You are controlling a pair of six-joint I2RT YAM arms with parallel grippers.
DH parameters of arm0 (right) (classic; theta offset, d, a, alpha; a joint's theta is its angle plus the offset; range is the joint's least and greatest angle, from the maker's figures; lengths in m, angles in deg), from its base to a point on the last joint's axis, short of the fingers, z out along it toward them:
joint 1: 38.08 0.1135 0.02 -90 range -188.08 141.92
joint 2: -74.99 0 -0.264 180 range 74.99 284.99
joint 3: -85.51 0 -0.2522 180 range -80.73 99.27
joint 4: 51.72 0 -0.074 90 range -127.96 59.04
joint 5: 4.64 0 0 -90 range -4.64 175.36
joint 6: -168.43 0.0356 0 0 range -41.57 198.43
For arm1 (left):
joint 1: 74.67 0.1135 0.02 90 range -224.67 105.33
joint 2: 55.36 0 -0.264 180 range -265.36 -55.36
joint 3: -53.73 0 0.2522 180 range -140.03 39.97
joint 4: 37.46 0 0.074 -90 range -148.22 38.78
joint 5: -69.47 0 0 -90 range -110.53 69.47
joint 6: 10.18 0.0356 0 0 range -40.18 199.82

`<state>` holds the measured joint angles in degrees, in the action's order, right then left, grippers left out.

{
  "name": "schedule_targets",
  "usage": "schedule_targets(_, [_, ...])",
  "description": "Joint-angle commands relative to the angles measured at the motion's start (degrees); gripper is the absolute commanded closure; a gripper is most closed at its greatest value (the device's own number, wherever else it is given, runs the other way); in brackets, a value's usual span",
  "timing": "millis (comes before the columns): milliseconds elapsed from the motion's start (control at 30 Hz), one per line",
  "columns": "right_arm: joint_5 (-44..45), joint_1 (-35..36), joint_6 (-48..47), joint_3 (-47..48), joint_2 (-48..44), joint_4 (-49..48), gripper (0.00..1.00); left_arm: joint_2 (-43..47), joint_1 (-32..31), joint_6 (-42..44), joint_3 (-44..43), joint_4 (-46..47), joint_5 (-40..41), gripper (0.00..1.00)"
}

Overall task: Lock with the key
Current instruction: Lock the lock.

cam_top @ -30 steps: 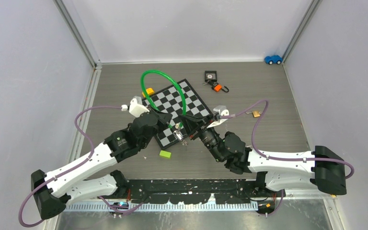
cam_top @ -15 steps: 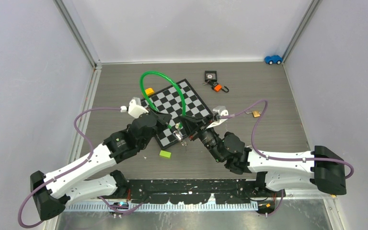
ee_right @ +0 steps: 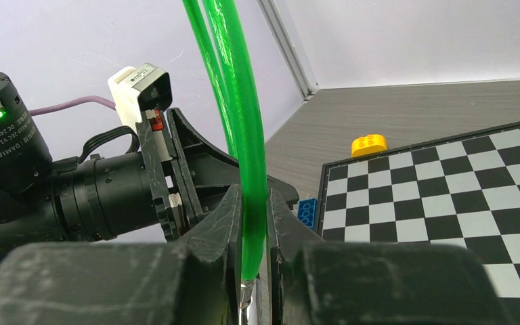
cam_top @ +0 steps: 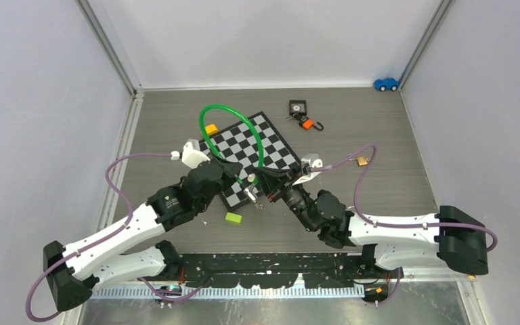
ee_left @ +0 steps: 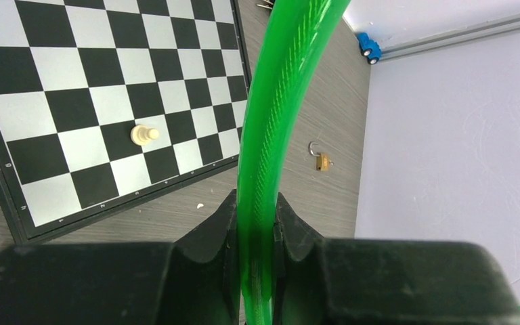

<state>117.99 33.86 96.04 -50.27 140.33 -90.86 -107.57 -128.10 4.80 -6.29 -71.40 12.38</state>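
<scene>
The left gripper point(ee_left: 256, 223) and right gripper point(ee_right: 254, 218) remain clamped on the green cable lock point(ee_left: 281, 95), whose ends between them draw slightly closer, suggesting alignment for locking.

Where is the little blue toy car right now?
In the overhead view, the blue toy car sits in the far right corner, well beyond the orange carabiner.

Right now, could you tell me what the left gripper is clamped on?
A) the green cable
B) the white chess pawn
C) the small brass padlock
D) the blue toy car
A: the left wrist view shows the green cable running between the closed fingers of the left gripper, while the pawn, padlock and toy car lie well clear of it.
</scene>
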Motion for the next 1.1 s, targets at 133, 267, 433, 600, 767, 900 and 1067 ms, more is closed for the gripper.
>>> schedule_targets(133, [-2.99,0.48,-0.23,-2.04,3.47,0.92,1.0,0.99,-0.8,-4.4,-1.2,7.7,-0.23,1.0])
schedule_targets(267, [-1.33,0.81,-0.28,-3.38,4.46,-2.0,1.0,0.62,-0.8,-5.92,-0.96,7.7,-0.39,1.0])
schedule_targets(433, [2.19,1.82,-0.55,-5.12,5.29,-4.88,1.0,1.64,-0.8,-8.33,-0.67,6.44,1.11,1.0])
schedule_targets(600, [6.18,3.83,-1.43,-6.56,5.91,-8.38,1.0,2.71,-0.8,-11.71,0.27,4.89,3.0,1.0])
schedule_targets(767, [9.83,5.75,-2.31,-7.87,6.48,-11.93,1.0,3.36,-0.8,-14.91,1.27,3.97,3.89,1.0])
schedule_targets(900, [10.62,7.16,-2.42,-7.36,8.24,-12.41,1.0,3.37,-0.8,-16.27,1.39,3.11,4.09,1.0])
schedule_targets(1067, [12.73,9.97,-3.95,-6.37,11.97,-14.32,1.0,3.8,-0.8,-16.78,1.35,2.36,4.52,1.0])
